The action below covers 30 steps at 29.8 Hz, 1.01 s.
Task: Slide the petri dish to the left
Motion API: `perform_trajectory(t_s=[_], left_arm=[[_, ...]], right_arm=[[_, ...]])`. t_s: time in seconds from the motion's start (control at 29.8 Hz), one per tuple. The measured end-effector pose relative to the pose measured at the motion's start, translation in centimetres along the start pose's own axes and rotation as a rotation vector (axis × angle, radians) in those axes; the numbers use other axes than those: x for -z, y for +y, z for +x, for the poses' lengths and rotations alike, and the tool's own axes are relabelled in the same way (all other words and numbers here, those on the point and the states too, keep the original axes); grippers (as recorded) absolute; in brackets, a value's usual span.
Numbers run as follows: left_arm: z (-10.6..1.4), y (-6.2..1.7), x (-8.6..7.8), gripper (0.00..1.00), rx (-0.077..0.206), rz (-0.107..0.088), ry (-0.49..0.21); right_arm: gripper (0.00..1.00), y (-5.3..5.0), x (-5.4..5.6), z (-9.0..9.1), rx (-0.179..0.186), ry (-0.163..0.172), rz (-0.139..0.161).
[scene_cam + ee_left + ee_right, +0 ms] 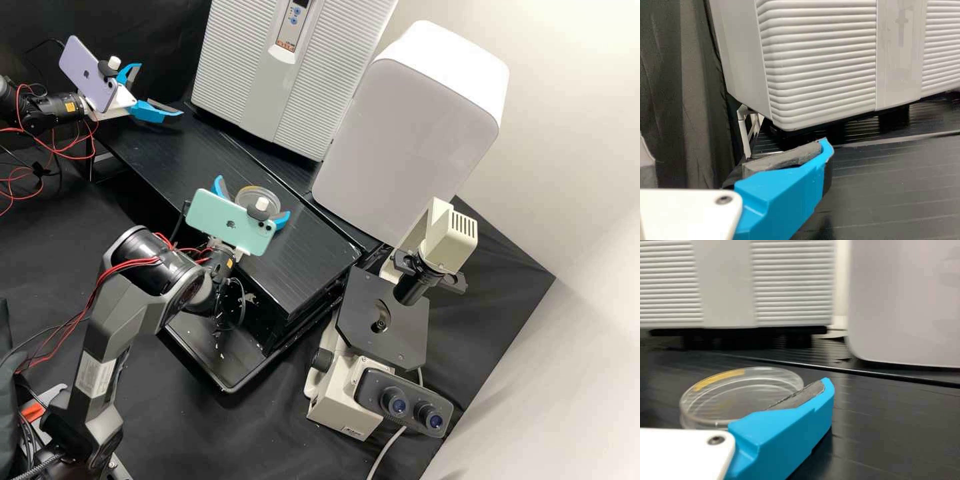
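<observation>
The clear round plastic petri dish (257,195) lies flat on the black ribbed desk (200,157), near the middle of it. It is in front of the big white ribbed machine. The lid is on the dish, and a thin yellow strip (717,379) runs along one part of the rim.

The right arm comes in from the lower left of the high view and has a mint-green phone (230,223) fixed on its wrist. The right jaws are spread, and the dish sits between the two bright blue fingers (285,218), one finger on each side. In the right wrist view one finger is just beside the dish and covers a part of its edge. I cannot tell if it touches the dish. The fingers are low, close to the desk surface.

The left arm is at the far left end of the desk, well apart from the dish, and carries a pale purple phone (83,80) on its wrist. The left jaws are spread wide and hold nothing. In the left wrist view one blue finger points toward the big white ribbed machine (815,65), which stands at the back of the desk.

A white and black microscope (393,333) stands on the black cloth (493,280), to the right of the desk. Red cables (40,133) run along both arms.
</observation>
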Motion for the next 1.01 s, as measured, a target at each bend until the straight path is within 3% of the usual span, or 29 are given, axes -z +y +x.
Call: perform_trajectory(t_s=[0.3,0.47,0.77,1.01], left_arm=[[0.0,0.0,0.0,1.0,0.0,0.0,0.0],[0.0,0.0,0.0,1.0,0.0,0.0,0.0],[0.0,0.0,0.0,1.0,0.0,0.0,0.0],[0.0,0.0,0.0,1.0,0.0,0.0,0.0]], right_arm=[[1.0,-1.0,1.0,0.5,0.05,0.051,0.002],[1.0,-2.1,1.7,0.7,0.101,0.085,-0.033],[1.0,-3.3,2.6,1.0,0.124,0.109,-0.067],[1.0,-3.4,2.5,1.0,0.116,0.092,-0.085]])
